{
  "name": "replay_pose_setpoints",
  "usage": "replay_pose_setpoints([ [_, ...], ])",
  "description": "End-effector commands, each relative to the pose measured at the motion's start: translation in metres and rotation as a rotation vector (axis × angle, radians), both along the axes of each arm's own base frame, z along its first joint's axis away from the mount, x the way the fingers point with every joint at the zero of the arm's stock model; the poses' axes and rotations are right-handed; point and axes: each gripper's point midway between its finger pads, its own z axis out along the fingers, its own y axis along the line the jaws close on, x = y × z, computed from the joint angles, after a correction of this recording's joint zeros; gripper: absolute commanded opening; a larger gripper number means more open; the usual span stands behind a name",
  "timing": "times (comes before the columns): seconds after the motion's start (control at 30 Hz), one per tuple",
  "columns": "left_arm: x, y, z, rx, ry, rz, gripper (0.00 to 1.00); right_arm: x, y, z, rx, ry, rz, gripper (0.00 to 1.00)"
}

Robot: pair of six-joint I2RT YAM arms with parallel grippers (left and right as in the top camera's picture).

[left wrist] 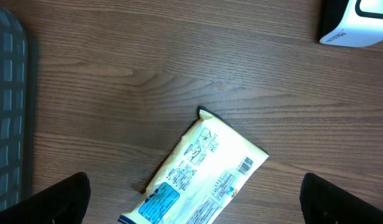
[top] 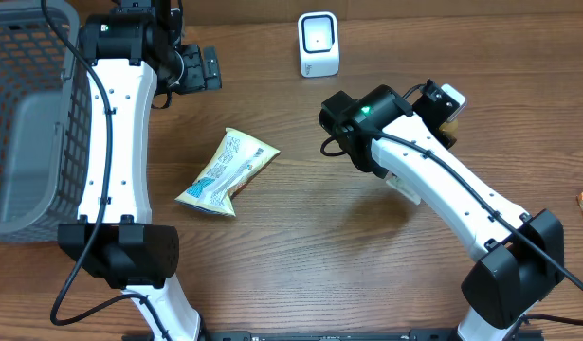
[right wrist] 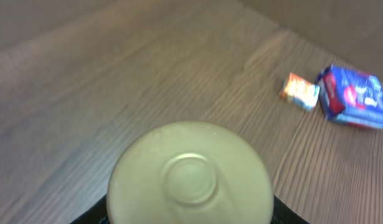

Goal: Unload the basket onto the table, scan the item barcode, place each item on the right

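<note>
From above, the left pincer (top: 204, 68) hangs left of the scanner (top: 318, 44), the right pincer (top: 445, 102) right of it. The left wrist shows that pincer wide open above a packet (left wrist: 200, 177). The right wrist shows a round tan tub (right wrist: 190, 174) gripped there; it looks rigid, light, probably slick, best held by its sides.

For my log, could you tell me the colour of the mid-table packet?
The packet is cream with blue print; clearest in left wrist view.
</note>
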Motion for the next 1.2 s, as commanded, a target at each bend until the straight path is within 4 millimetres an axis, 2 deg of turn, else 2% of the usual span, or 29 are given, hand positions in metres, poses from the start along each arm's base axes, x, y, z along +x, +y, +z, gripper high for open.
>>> replay_pose_setpoints([
  [0.0, -0.001, 0.005, 0.002, 0.0, -0.005, 0.025, 1.0, 0.012, -0.008, 0.04, -0.093, -0.162, 0.021, 0.23],
  [0.2, -0.001, 0.005, 0.002, 0.0, -0.005, 0.025, 1.0, 0.017, 0.001, 0.051, -0.146, -0.225, 0.063, 0.23],
  [0.4, -0.001, 0.005, 0.002, 0.0, -0.005, 0.025, 1.0, 0.018, 0.019, 0.066, -0.207, -0.29, 0.136, 0.24],
  [0.63, -0.001, 0.005, 0.002, 0.0, -0.005, 0.025, 1.0, 0.008, 0.061, 0.077, -0.242, -0.337, 0.27, 0.31],
  [0.83, -0.001, 0.005, 0.002, 0.0, -0.005, 0.025, 1.0, -0.004, 0.096, 0.076, -0.205, -0.366, 0.358, 0.31],
  [0.97, -0.001, 0.005, 0.002, 0.0, -0.005, 0.025, 1.0, -0.004, 0.117, 0.071, -0.109, -0.432, 0.368, 0.32],
  [1.1, -0.001, 0.005, 0.002, 0.0, -0.005, 0.025, 1.0, 0.002, 0.147, 0.046, 0.153, -0.456, 0.338, 0.31],
  [1.17, -0.001, 0.005, 0.002, 0.0, -0.005, 0.025, 1.0, 0.006, 0.157, 0.042, 0.219, -0.465, 0.34, 0.29],
])
